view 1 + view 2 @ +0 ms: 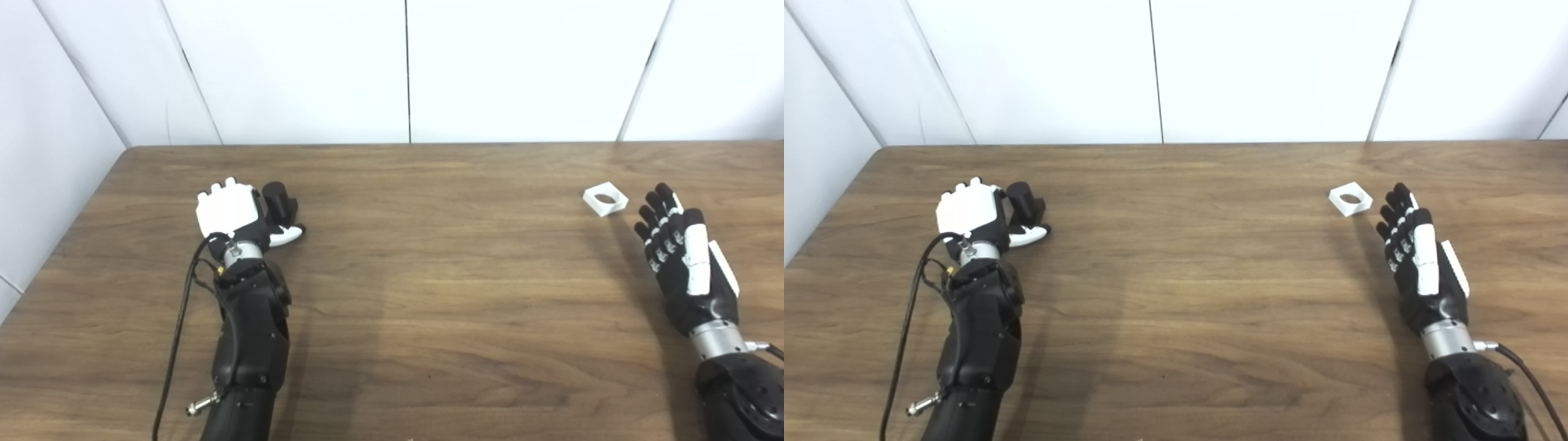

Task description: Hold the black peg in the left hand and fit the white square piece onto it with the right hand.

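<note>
My left hand lay open beside the black peg; my right hand, fingers spread, needed to grasp the white square piece next.

No readable text, labels or numbers.

Near the table's left edge, the left hand lay open beside the upright black peg, thumb against its near side. Toward the right edge, the white square piece lay flat on the wood, with the right hand just beside it, fingers extended and holding nothing.
</note>
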`<act>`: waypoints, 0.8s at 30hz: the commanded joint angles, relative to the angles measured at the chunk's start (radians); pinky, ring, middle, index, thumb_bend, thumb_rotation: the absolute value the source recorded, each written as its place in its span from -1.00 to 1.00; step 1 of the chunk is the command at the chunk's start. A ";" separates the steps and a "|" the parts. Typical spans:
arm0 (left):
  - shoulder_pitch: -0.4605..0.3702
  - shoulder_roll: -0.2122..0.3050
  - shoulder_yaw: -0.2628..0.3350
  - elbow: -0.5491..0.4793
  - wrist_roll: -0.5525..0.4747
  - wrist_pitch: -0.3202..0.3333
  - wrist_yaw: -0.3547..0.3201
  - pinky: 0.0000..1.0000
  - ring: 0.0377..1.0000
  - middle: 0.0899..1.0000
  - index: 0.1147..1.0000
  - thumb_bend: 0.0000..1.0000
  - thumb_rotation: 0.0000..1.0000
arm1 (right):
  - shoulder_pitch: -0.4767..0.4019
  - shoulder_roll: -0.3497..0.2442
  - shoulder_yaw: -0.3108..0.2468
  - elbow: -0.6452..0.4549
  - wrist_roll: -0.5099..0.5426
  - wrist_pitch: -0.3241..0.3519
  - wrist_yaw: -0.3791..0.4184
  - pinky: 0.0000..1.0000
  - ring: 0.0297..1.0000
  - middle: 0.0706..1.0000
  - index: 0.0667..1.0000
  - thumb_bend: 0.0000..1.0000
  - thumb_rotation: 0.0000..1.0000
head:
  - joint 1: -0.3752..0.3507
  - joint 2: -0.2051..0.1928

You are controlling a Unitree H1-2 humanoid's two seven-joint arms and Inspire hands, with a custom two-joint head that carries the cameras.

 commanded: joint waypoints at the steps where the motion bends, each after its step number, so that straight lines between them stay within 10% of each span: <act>1: -0.042 0.020 0.000 0.014 0.033 0.003 0.003 1.00 1.00 0.99 0.58 0.52 -0.02 | 0.021 -0.005 -0.001 0.012 0.003 -0.018 0.007 1.00 1.00 1.00 1.00 0.19 1.00 | 0.001 0.002; 24: -0.046 0.021 0.001 0.031 0.004 0.003 0.038 1.00 1.00 0.90 0.40 0.37 -0.27 | 0.016 -0.010 -0.005 0.014 0.013 -0.011 0.015 1.00 1.00 1.00 1.00 0.21 1.00 | 0.006 0.005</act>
